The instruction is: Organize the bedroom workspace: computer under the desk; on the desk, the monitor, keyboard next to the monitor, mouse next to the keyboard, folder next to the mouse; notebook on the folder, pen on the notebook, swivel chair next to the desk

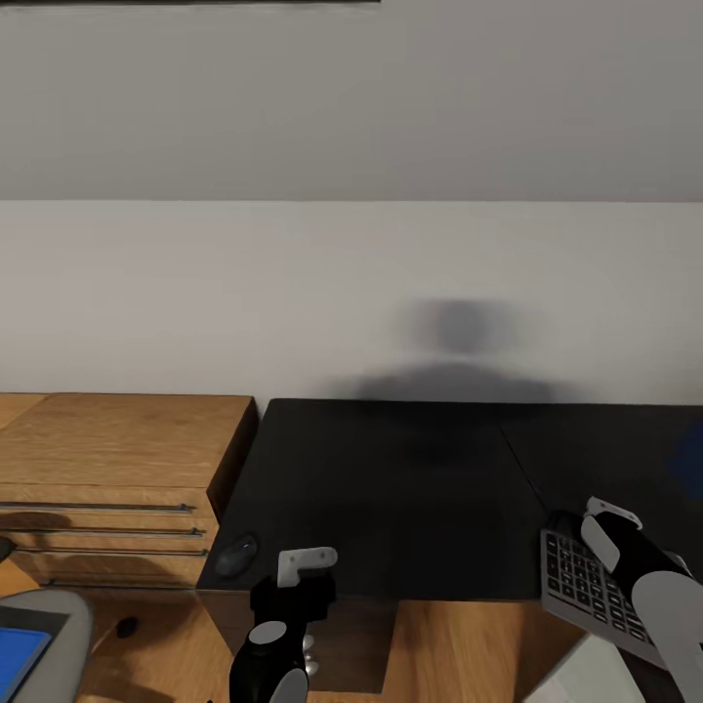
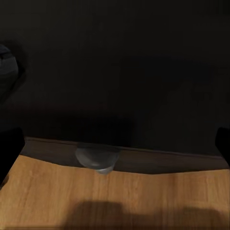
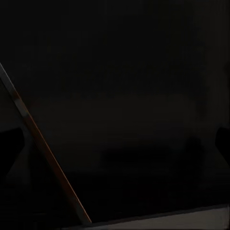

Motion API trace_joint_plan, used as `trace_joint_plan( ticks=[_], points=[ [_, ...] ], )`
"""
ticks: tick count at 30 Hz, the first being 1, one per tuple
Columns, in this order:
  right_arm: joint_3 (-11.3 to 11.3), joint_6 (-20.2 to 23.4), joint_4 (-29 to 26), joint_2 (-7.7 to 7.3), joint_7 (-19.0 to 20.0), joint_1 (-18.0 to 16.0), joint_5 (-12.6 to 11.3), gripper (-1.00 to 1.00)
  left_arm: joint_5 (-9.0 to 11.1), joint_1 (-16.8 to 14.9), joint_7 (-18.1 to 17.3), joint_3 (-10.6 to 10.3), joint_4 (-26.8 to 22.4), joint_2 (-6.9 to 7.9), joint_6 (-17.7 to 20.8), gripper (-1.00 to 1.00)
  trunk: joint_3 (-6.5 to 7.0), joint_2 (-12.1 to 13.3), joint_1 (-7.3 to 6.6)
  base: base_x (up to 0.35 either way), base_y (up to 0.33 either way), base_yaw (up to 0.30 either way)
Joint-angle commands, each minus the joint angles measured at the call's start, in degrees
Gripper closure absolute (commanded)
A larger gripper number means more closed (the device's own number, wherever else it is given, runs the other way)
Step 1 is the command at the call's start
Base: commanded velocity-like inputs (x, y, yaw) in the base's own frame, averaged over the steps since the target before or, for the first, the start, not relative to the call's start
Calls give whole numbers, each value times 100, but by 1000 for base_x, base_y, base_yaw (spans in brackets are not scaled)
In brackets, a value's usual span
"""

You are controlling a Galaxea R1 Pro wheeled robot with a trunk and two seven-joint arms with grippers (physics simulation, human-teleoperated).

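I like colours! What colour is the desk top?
Black desk top, best in the head view.

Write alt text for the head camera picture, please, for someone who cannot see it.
A black desk against a pale wall, a mouse at its near left corner. The right gripper meets a keyboard at the desk's right front edge; the left gripper hovers beside the mouse.

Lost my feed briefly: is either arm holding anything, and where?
The right gripper is open and holds nothing. The left gripper holds nothing.
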Motion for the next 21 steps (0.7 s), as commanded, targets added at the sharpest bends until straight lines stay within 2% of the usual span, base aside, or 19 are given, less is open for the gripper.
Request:
trace_joint_plan(
  ticks=[1,21],
  points=[
    [-3,24,-13,0,-34,-1,-58,-100,50,-5,55,-8,-6,-2,12,-100,-6,-4,0,-7,0,0],
    [55,-7,-56,37,20,-1,-38,-100,50,-4,51,-8,-6,0,21,-100,-6,-4,0,-54,2,0]
  ],
)
